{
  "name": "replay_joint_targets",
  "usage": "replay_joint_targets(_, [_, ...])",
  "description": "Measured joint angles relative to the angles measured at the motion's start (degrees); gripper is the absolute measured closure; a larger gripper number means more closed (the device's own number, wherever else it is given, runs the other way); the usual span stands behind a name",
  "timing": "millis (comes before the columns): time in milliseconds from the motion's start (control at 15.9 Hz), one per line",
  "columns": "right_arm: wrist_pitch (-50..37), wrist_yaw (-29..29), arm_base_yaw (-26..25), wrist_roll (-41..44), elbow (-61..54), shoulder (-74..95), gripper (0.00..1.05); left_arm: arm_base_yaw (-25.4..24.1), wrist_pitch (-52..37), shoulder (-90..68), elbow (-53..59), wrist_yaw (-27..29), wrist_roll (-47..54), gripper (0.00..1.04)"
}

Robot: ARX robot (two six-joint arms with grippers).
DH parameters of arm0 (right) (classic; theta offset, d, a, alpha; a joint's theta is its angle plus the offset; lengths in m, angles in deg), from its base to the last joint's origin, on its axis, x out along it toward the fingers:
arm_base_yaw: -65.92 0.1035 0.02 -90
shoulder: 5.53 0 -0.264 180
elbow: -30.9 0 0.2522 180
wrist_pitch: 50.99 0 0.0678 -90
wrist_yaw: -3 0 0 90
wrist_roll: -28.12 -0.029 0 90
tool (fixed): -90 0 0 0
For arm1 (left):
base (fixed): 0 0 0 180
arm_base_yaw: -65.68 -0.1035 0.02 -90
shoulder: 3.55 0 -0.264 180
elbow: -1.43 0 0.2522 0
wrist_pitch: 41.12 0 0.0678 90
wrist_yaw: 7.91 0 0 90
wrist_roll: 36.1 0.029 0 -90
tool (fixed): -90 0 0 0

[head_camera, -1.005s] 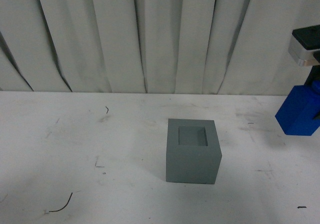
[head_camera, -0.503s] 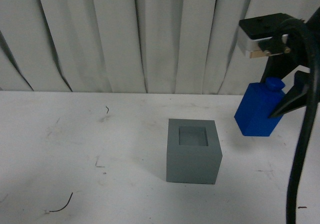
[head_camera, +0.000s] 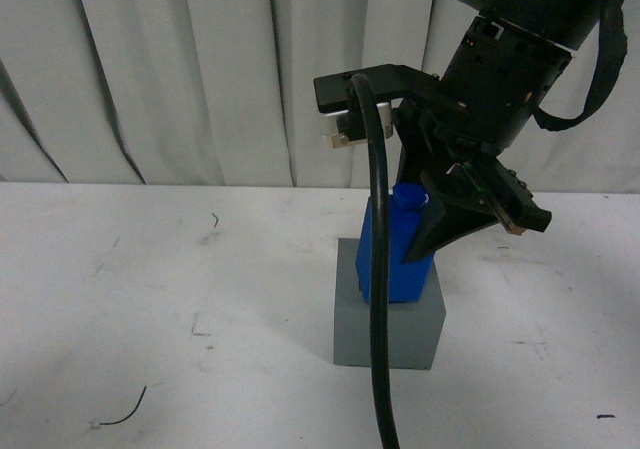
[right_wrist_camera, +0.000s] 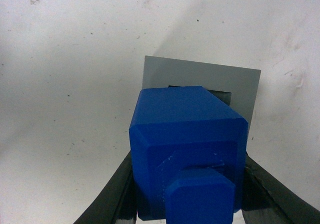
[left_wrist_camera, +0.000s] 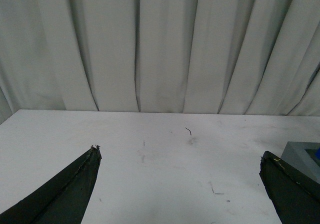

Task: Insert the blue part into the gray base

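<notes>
My right gripper (head_camera: 415, 244) is shut on the blue part (head_camera: 392, 254), a bright blue block with a knob on top, held slightly tilted over the gray base (head_camera: 388, 329). In the front view the block's lower end covers the cube's top recess; I cannot tell whether it touches. In the right wrist view the blue part (right_wrist_camera: 187, 149) sits between the black fingers (right_wrist_camera: 115, 194), with the gray base (right_wrist_camera: 200, 79) below it and a strip of its recess showing. My left gripper (left_wrist_camera: 180, 156) is open and empty over bare table; the gray base's corner (left_wrist_camera: 302, 154) shows beside one finger.
A white table (head_camera: 150, 299) with scuff marks and a small dark wire scrap (head_camera: 125, 414) near the front left. A pleated white curtain (head_camera: 200, 69) hangs behind. The right arm's black cable (head_camera: 378, 319) hangs in front of the cube.
My right arm has swung in from the right edge, carrying the blue part leftward until it is over the gray base. The base has not moved.
</notes>
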Motion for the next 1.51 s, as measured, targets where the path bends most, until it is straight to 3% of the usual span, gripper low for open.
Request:
replay_joint_targets(503, [-0.3, 3.5, 1.1, -3.1, 3.9, 2.7, 0.58, 0.0, 0.0, 0.0, 0.0, 0.0, 0.0, 0.07])
replay_joint_targets(1068, [-3.9, 6.4, 1.5, -4.9, 0.4, 2.8, 0.58, 0.0, 0.0, 0.0, 0.0, 0.0, 0.0, 0.07])
replay_joint_targets(1131, [-4.0, 6.4, 1.5, -5.0, 0.3, 2.8, 0.54, 0.0, 0.0, 0.0, 0.0, 0.0, 0.0, 0.07])
replay_joint_targets(1382, [-3.7, 6.4, 1.5, -5.0, 0.3, 2.7, 0.09, 0.0, 0.0, 0.0, 0.0, 0.0, 0.0, 0.07])
replay_joint_targets(1445, [-4.0, 5.7, 1.4, -5.1, 0.3, 2.7, 0.05, 0.0, 0.0, 0.0, 0.0, 0.0, 0.0, 0.07])
replay_joint_targets(1508, [-4.7, 5.0, 1.4, -5.1, 0.0, 2.3, 0.07, 0.0, 0.0, 0.0, 0.0, 0.0, 0.0, 0.07])
